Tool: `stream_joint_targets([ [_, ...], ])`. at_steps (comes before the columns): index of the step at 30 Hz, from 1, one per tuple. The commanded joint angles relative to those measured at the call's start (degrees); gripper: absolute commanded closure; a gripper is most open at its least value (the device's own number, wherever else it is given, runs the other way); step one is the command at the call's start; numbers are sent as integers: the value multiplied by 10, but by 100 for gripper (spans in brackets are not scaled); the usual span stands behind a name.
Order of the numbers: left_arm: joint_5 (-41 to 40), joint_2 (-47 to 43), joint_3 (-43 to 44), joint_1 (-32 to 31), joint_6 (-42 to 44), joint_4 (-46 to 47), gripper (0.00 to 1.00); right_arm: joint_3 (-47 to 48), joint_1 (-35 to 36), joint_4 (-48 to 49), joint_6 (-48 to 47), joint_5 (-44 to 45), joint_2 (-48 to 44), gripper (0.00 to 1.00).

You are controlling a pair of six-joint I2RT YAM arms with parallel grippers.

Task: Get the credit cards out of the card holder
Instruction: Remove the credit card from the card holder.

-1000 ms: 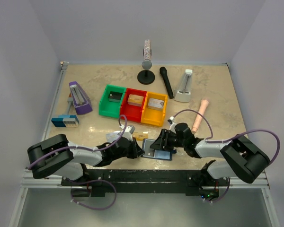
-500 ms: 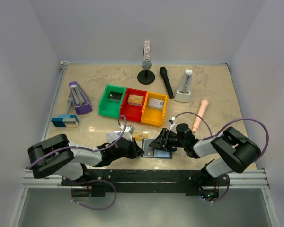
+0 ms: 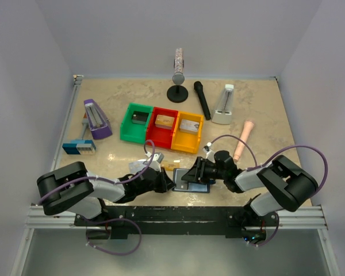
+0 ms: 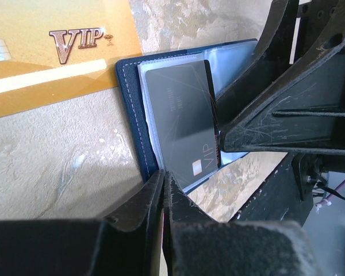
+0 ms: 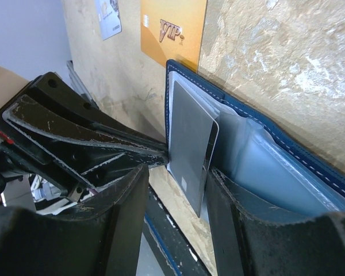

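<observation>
The navy card holder (image 3: 194,186) lies open at the table's front edge, also seen in the left wrist view (image 4: 129,115) and the right wrist view (image 5: 276,167). A black card (image 4: 184,115) sticks partway out of its slot (image 5: 190,144). My right gripper (image 5: 177,172) is open with its fingers on either side of that card's end (image 3: 194,172). My left gripper (image 4: 163,173) is shut on the holder's near edge (image 3: 165,183). The yellow-gold card (image 4: 52,52) lies flat on the table just beyond the holder (image 3: 171,166). A silvery grey card (image 5: 108,17) lies farther off.
Green (image 3: 137,122), red (image 3: 164,125) and yellow (image 3: 188,131) bins with small boxes stand behind. A purple metronome (image 3: 96,119), a blue-and-white gadget (image 3: 79,147), a white metronome (image 3: 223,104), a black microphone (image 3: 202,99) and a peach handle (image 3: 243,140) lie around.
My right arm's elbow swung in toward the table and its gripper shifted slightly over the holder. The left gripper and the holder have stayed put.
</observation>
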Motion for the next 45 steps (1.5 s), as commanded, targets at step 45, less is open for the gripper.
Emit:
stream_joint_targets([
  [45,11,37,-18,0,-8,-8,100,65,4,-232,-88,-39,-167,60],
])
